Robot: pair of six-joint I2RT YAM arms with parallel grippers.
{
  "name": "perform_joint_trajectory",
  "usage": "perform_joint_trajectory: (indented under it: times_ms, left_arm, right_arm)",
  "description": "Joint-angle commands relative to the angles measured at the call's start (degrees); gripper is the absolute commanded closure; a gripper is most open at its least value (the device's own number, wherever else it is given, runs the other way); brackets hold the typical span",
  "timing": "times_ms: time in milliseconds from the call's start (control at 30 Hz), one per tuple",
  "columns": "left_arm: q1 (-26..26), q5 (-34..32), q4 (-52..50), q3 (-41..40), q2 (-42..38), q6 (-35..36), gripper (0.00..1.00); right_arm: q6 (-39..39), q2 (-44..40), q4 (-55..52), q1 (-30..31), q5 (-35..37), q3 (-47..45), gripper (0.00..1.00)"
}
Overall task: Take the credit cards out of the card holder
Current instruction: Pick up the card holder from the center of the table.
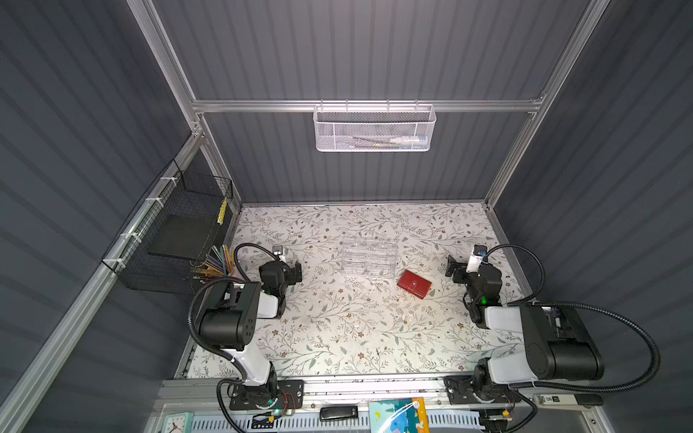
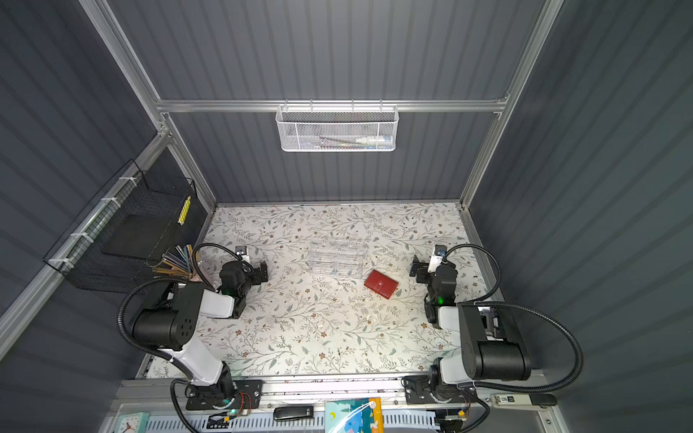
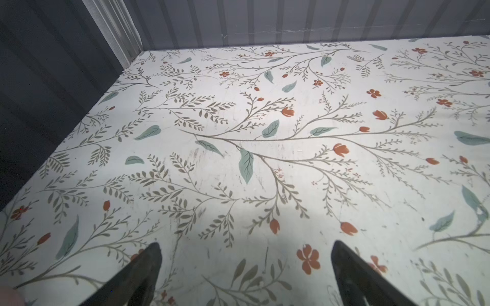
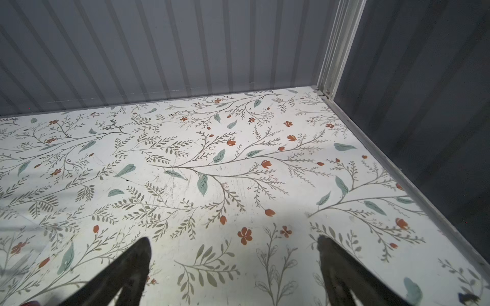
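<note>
**While the card holder [image 1: 414,284] is lying closed on the table [image 1: 337,337], both sets of jaws are standing wide**

Where the floral surface is showing between the two arms, the red card holder [image 2: 381,283] is resting flat, its strap tab lying across the cover, just beside a corner of the clear acrylic organizer [image 1: 369,258]. The left gripper [image 3: 245,246] is hovering well apart from it, jaws released and gripping nothing. The right gripper [image 4: 233,242] is hanging near the holder's other side, jaws likewise spread and empty.
</note>
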Motion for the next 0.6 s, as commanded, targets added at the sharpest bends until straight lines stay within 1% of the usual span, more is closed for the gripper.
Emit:
perform_joint_trajectory:
  times_ms: [0, 300, 567]
  left_arm:
    - [0.27, -0.67, 1.16, 1.01, 0.57, 0.17, 0.0]
    - [0.27, -1.05, 1.4, 0.87, 0.57, 0.06, 0.0]
    - [0.27, -0.1, 0.95, 1.0, 0.63, 0.08, 0.0]
  right_arm:
    - [-0.44, 0.49, 0.62, 0.04, 0.25, 1.22, 0.01]
    - [-0.1, 0.59, 0.18, -0.13, 0.76, 1.4, 0.01]
    - [-0.13, 0.49, 0.26, -0.13, 0.94, 1.39, 0.01]
